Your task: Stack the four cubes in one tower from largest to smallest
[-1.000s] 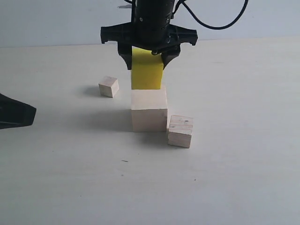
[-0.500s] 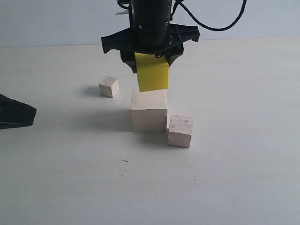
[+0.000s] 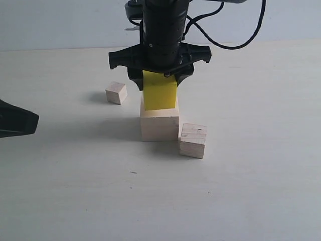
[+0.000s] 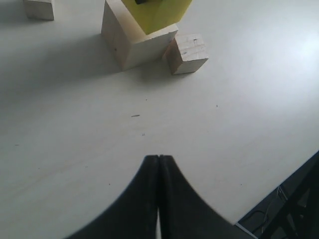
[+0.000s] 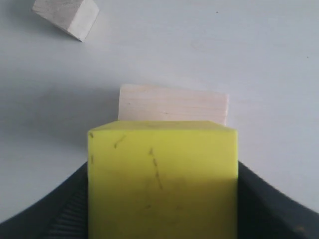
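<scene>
My right gripper [image 3: 159, 84], jaws wide, clamps the yellow cube [image 3: 159, 98] over the large cube [image 3: 159, 128]; if I release it off-centre, it can slide off.

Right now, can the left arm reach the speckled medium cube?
Probably: bare table lies between the shut left claw and the medium cube, though the large cube and right claw crowd it.

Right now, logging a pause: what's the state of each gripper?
Left gripper: shut, empty.
Right gripper: holding the yellow cube.
</scene>
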